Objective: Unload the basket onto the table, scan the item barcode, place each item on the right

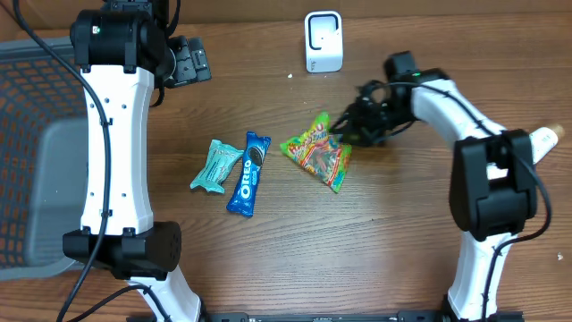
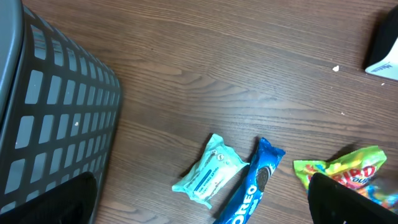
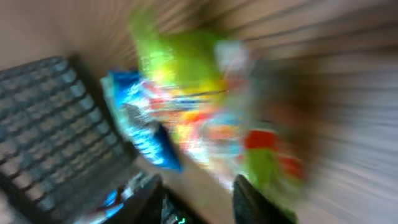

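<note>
Left hand (image 1: pixel 192 61) spread wide, empty; right hand (image 1: pixel 350 127) at candy bag (image 1: pixel 320 154), grip state unclear; scanner (image 1: pixel 323 40) beyond.

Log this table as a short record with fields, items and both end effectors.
scanner: white box-shaped barcode scanner, far side
candy: green crinkly plastic gummy bag
cookies: blue Oreo packet, left of candy
snack: teal wrapped packet, beside Oreo
basket: grey mesh basket, left side
left end effector: open, empty
right end effector: at candy bag's edge, grip unclear
</note>
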Available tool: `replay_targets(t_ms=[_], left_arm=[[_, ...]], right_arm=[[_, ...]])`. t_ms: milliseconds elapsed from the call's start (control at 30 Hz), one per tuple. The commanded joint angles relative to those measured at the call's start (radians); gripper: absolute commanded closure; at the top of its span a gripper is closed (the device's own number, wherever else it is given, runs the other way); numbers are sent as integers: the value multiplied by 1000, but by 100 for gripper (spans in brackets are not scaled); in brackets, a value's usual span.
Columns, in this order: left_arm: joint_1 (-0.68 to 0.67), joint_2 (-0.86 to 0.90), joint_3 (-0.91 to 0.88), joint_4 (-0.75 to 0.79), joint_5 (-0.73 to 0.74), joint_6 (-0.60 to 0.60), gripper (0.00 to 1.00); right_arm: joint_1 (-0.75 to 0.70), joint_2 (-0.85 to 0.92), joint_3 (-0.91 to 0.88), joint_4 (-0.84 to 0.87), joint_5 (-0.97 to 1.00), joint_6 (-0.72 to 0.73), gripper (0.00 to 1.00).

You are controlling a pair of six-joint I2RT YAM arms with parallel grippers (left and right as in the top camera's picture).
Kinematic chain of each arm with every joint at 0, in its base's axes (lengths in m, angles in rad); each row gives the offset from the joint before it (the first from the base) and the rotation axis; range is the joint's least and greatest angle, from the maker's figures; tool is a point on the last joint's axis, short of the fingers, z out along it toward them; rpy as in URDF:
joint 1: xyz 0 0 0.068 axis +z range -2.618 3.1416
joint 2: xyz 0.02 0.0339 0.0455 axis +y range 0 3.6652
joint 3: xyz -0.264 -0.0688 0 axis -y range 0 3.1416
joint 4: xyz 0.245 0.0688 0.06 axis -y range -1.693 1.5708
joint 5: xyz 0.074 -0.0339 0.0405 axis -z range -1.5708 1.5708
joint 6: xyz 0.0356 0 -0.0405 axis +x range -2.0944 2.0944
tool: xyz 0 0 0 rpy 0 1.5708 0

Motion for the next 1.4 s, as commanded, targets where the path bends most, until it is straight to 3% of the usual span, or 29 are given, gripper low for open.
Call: replay_targets(t_ms=[0, 233, 500, 600, 700, 1133, 1367], left_arm=[[5, 0, -2, 1, -13, 16, 0], [5, 0, -2, 2, -13, 16, 1], [5, 0, -2, 2, -13, 16, 0], [5, 0, -2, 2, -13, 16, 0], [5, 0, -2, 2, -13, 16, 0], [3, 1, -2, 1, -13, 16, 0], [3, 1, -2, 2, -13, 16, 0]], right_arm=[[-36, -35, 41, -59, 250, -59, 58], [22, -137, 114, -201, 423, -195, 52], [346, -155, 108, -214, 851, -372, 50], [462, -154, 97, -195, 1025, -372, 40], [546, -154, 55, -146, 1141, -376, 24], [596, -150, -118, 92, 1135, -541, 23], [594, -103, -139, 141, 1106, -565, 35]])
